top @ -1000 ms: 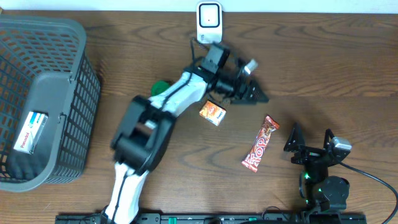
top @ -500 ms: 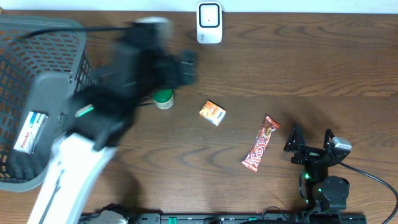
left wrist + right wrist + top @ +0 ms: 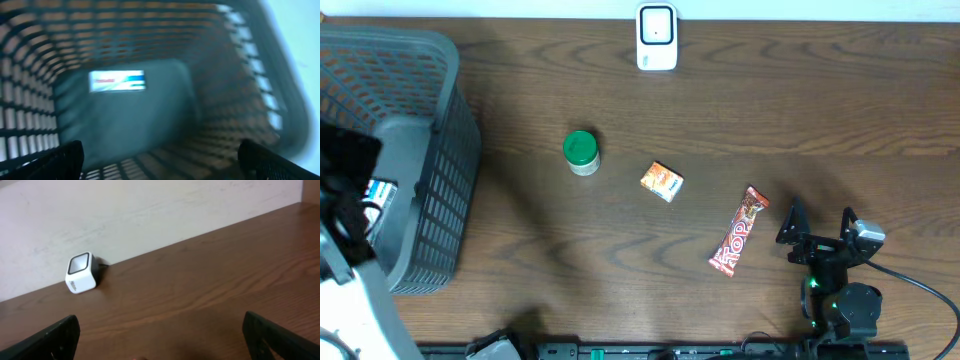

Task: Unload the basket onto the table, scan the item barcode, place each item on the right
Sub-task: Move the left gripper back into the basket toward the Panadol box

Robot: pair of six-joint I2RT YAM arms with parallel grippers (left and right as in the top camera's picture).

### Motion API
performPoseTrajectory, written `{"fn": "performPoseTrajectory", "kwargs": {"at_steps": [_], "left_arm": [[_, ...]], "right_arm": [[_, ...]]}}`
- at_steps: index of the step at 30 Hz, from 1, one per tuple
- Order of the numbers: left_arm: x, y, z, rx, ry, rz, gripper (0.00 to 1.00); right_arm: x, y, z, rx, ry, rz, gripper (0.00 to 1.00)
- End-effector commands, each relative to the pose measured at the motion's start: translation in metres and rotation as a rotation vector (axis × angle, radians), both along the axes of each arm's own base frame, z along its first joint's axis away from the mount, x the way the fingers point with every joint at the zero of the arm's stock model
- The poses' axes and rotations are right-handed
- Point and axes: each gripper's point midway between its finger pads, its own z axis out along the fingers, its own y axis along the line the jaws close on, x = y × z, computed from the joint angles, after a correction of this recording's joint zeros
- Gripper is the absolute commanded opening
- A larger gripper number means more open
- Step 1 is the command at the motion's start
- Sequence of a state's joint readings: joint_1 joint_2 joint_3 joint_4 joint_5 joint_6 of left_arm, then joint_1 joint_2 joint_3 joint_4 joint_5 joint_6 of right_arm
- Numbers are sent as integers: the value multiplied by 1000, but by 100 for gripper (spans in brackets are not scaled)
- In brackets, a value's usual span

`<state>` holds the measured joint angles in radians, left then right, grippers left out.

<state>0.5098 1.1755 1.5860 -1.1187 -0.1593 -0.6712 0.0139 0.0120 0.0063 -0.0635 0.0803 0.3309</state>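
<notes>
The white barcode scanner (image 3: 657,35) stands at the back edge of the table, also seen far off as scanner (image 3: 81,273). On the table lie a green-lidded jar (image 3: 581,152), a small orange packet (image 3: 662,181) and a red candy bar (image 3: 739,231). My left arm (image 3: 345,185) hangs over the grey basket (image 3: 430,150). Its gripper (image 3: 162,165) is open and empty, looking down, blurred, at a white and blue box (image 3: 117,80) on the basket floor. My right gripper (image 3: 817,235) rests open at the front right, nothing between its fingers (image 3: 52,340).
The basket's mesh walls (image 3: 30,90) stand below the left gripper. A pale wall (image 3: 150,210) runs behind the table's far edge. The right arm's base (image 3: 845,305) and its cable sit at the front right corner.
My left arm has swung fast from the back centre near the scanner to the far left, over the basket. The green-lidded jar now stands uncovered. The right arm has not moved.
</notes>
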Motion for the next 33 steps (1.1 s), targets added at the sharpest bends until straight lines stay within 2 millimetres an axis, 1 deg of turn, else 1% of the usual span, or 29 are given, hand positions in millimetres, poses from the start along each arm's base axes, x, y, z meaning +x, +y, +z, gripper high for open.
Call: {"fn": "performPoseTrajectory", "kwargs": {"at_steps": [1,4,8,10,11,16,20,24,29,33], "left_arm": [[-6,27,-29,-69,59,130,97],[-5,40,-49,-98,120,166,97],[-6,56,-83,-110,250,214,97],[-4,60,-103,-133,312,220,97],[-3,61,-110,-144,330,218,97],[11,71,-151,-191,437,196,98],[16,77,-171,-203,497,183,98],[16,82,-185,-201,543,193,98],[23,87,-196,-200,558,179,98],[34,95,-197,-155,565,105,98]], "right_arm": [[0,-3,0,-11,0,-11,99],[0,-3,0,-11,0,-11,99],[0,-3,0,-11,0,-11,99],[0,-3,0,-11,0,-11,99],[0,-3,0,-11,0,-11,99],[0,-3,0,-11,0,-11,99],[0,-3,0,-11,0,-11,99],[0,-3,0,-11,0,-11,99],[0,-3,0,-11,0,-11,99],[0,-3,0,-11,0,-11,99]]}}
